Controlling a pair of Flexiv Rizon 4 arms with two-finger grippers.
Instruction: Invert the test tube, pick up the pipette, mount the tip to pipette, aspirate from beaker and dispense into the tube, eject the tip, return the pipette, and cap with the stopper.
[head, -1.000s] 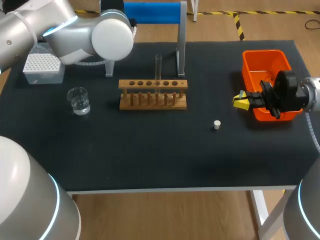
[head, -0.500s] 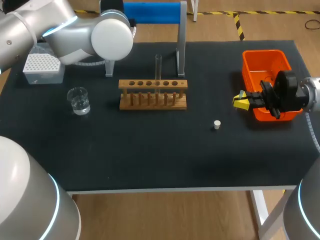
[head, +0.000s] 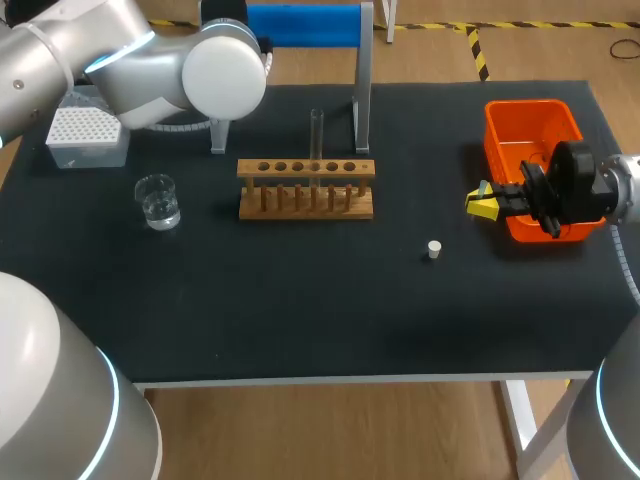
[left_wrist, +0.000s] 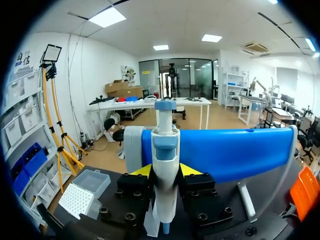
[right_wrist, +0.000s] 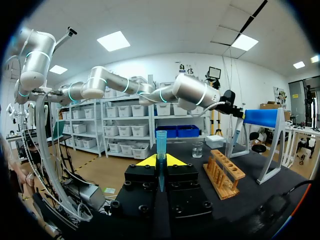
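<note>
**Both your grippers are loaded**

Your left gripper is clamped on the white-and-blue plastic pipette, just in front of the blue bar stand. Your right gripper pinches a translucent blue pipette tip upright, beside the orange plastic bin. The clear glass test tube stands upright in the wooden rack. The small glass beaker and the white stopper sit on the black table.

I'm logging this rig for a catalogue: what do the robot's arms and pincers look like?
The left arm and right arm are silver-white, with rounded joints ringed in light blue. A ribbed hose follows the left, a grey cable the right. The left pincer and right pincer are black bolted blocks with yellow tips.
</note>
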